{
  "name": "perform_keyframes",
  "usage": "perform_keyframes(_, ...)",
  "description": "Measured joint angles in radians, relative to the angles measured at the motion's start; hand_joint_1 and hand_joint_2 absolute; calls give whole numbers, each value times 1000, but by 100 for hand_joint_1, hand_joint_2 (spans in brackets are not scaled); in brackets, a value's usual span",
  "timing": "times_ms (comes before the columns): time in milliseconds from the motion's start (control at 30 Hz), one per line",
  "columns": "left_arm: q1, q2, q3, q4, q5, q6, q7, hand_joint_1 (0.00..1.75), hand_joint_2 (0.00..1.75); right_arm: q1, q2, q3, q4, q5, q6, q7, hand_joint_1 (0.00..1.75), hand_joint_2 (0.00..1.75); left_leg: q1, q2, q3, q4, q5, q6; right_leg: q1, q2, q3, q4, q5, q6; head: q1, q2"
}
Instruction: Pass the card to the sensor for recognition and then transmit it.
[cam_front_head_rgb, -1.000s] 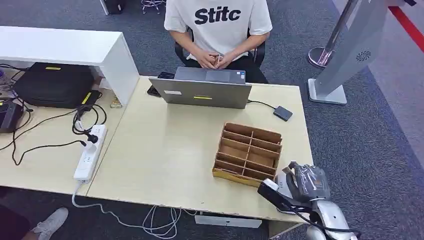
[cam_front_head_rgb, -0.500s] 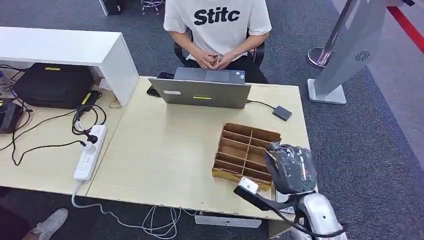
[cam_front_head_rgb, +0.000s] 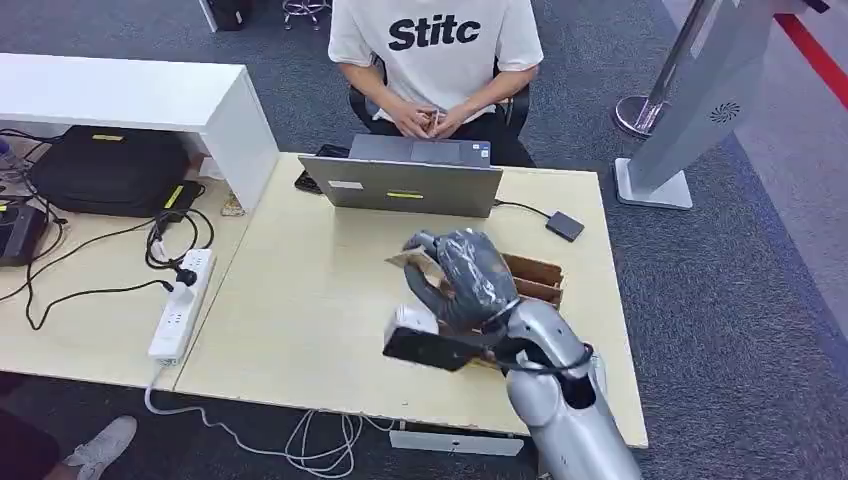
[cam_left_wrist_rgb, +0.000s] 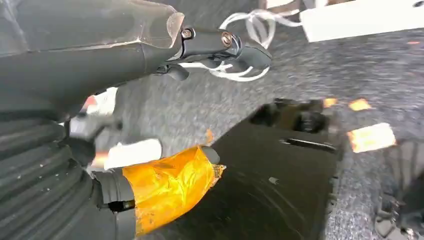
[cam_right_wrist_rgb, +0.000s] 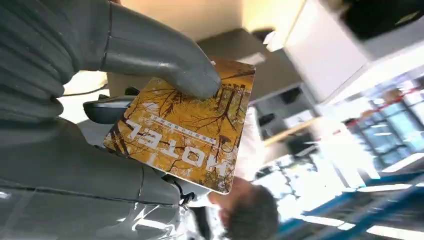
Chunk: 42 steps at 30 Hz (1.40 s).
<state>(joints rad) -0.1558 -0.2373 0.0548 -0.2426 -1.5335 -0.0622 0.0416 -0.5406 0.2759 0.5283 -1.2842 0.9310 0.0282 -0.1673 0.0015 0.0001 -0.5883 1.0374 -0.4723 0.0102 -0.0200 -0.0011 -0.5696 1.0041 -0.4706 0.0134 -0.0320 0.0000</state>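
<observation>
Card (cam_right_wrist_rgb: 185, 132), yellow, "HOTEL" print, pinned under thumb of right hand (cam_front_head_rgb: 462, 275), raised over wooden tray (cam_front_head_rgb: 535, 277) on desk (cam_front_head_rgb: 310, 300), short of laptop (cam_front_head_rgb: 412, 183). Sensor (cam_front_head_rgb: 565, 225) beside laptop, well apart. Left hand (cam_left_wrist_rgb: 150, 50) holding nothing, fingers apart, above floor.

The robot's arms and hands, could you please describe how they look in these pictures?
The right arm is smooth silver metal, with a black cable looped at the wrist and a black camera block with a white tag. The right hand is dark grey with a ribbed cover. The left hand has orange tape on one finger.
</observation>
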Motion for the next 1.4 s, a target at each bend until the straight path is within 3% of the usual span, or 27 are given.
perform_keyframes(233, -19, -1, -122, 9, 0, -30, -25, 0, 175, -282, 53, -1, 327, -127, -74, 183, 175, 175, 0, -2, -1, 0, 2, 1, 0, -2, 0, 0, 1, 0, 1, 0)
perform_keyframes(367, -25, -1, -156, 14, 0, -43, -32, 0, 175, -370, 61, -3, 453, -156, -108, 223, 175, 175, 0, -2, -1, 0, 2, 1, 0, -2, 0, 0, 1, 0, 1, 0)
perform_keyframes(533, -28, 0, -200, 18, 0, -47, -42, 0, 175, -408, 64, -25, 555, -119, -137, 229, 175, 175, 0, -2, -1, 0, 2, 1, 0, -2, 0, 0, 1, 0, 1, 0)
perform_keyframes(733, -31, 0, -247, 20, 0, -55, -52, 0, 175, -415, 65, -108, 627, -14, -148, 227, 175, 175, 0, -2, -1, 0, 2, 1, 0, -2, 0, 0, 1, 0, 0, 0)
perform_keyframes(967, -35, 0, -267, 23, 0, -56, -53, 0, 175, -415, 66, -155, 655, 2, -148, 234, 175, 175, 0, -2, -1, 0, 2, 1, 0, -2, 0, 0, 1, 0, 0, 0)
perform_keyframes(1400, -39, 3, -336, 28, 0, -69, -74, 0, 175, -415, 67, -344, 684, 96, -153, 212, 175, 175, 0, -2, -1, 0, 2, 1, 0, -2, 0, 0, 1, 0, 0, 0)
